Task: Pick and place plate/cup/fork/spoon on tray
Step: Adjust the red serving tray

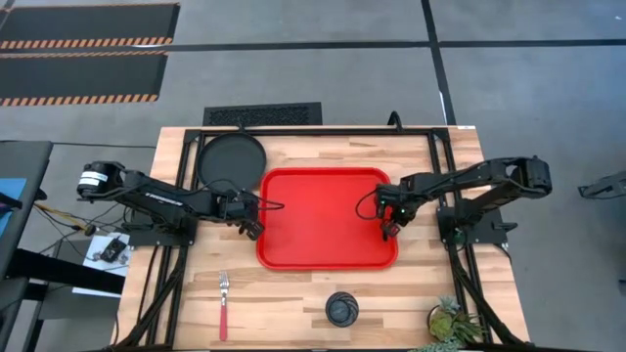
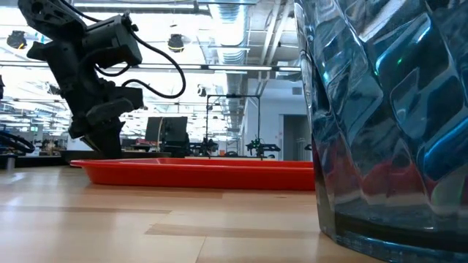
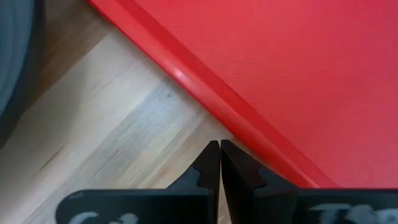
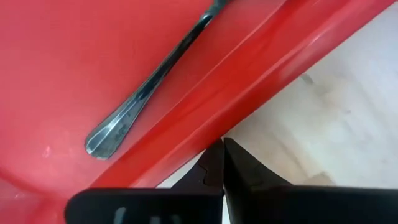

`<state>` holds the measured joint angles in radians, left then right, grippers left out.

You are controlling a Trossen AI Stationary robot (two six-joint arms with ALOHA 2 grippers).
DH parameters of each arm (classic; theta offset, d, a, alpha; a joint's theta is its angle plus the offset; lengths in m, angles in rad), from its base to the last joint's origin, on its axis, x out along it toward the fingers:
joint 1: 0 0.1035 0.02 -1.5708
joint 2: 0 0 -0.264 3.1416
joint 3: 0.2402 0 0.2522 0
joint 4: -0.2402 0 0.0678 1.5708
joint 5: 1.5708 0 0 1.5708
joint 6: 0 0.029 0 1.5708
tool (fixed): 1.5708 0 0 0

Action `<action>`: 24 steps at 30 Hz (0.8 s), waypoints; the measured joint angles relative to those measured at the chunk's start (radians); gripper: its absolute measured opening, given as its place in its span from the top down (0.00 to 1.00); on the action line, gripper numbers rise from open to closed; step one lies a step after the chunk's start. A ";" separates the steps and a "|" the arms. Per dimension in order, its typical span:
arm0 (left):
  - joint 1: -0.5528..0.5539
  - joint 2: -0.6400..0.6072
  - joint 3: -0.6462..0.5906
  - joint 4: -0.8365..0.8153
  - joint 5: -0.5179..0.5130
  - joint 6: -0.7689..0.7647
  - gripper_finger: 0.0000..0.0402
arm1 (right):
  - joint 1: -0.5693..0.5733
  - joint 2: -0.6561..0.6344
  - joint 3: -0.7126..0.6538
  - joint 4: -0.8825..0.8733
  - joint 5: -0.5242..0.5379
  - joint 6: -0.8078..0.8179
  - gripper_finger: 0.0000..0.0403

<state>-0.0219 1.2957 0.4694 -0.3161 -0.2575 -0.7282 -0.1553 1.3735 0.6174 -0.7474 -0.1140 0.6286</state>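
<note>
The red tray [image 1: 328, 217] lies mid-table. The spoon [image 4: 149, 81] lies flat inside it by the right rim; in the high view my right arm hides it. The black plate [image 1: 231, 161] lies on the table off the tray's far left corner. The fork [image 1: 224, 305] and the cup [image 1: 341, 309] sit near the table's near edge. My left gripper [image 1: 252, 227] is shut and empty over the wood beside the tray's left rim [image 3: 205, 93]. My right gripper [image 1: 389, 227] is shut and empty above the tray's right rim [image 4: 249, 81].
A small potted plant [image 1: 452, 323] stands at the near right corner. In the low view the cup [image 2: 387, 117] fills the right foreground and hides what is behind it. The plate's edge [image 3: 15, 62] shows close to my left gripper.
</note>
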 joint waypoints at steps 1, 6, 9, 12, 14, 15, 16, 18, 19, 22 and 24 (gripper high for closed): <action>0.000 0.000 0.000 0.000 0.010 0.000 1.00 | 0.004 0.000 0.000 0.000 -0.005 0.001 0.96; -0.007 0.000 0.000 -0.004 0.018 -0.007 1.00 | 0.023 0.000 0.000 0.007 -0.015 0.003 0.97; -0.017 0.000 0.000 -0.005 0.018 -0.022 1.00 | 0.029 0.000 0.000 0.009 -0.017 0.014 0.96; -0.033 0.000 0.000 -0.008 0.019 -0.041 1.00 | 0.034 0.000 0.000 0.008 -0.017 0.019 0.96; -0.044 0.000 0.000 -0.008 0.019 -0.050 1.00 | 0.038 0.000 0.000 0.008 -0.017 0.019 0.96; -0.047 0.000 0.000 -0.008 0.018 -0.055 1.00 | 0.038 0.000 0.000 0.009 -0.017 0.019 0.96; -0.051 0.000 0.000 -0.008 0.018 -0.061 1.00 | 0.038 0.000 0.000 0.008 -0.017 0.019 0.97; -0.057 0.000 0.000 -0.008 0.018 -0.070 1.00 | 0.038 0.000 0.000 0.009 -0.017 0.019 0.97; -0.058 0.000 0.000 -0.008 0.018 -0.071 1.00 | 0.038 0.000 0.000 0.008 -0.017 0.019 0.96; -0.065 0.000 0.000 -0.008 0.018 -0.081 1.00 | 0.038 0.000 0.000 0.008 -0.017 0.019 0.96; -0.071 0.000 0.000 -0.008 0.018 -0.086 1.00 | 0.038 0.000 0.000 0.008 -0.017 0.018 0.95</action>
<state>-0.0928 1.2953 0.4694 -0.3244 -0.2391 -0.8143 -0.1173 1.3735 0.6174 -0.7391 -0.1314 0.6468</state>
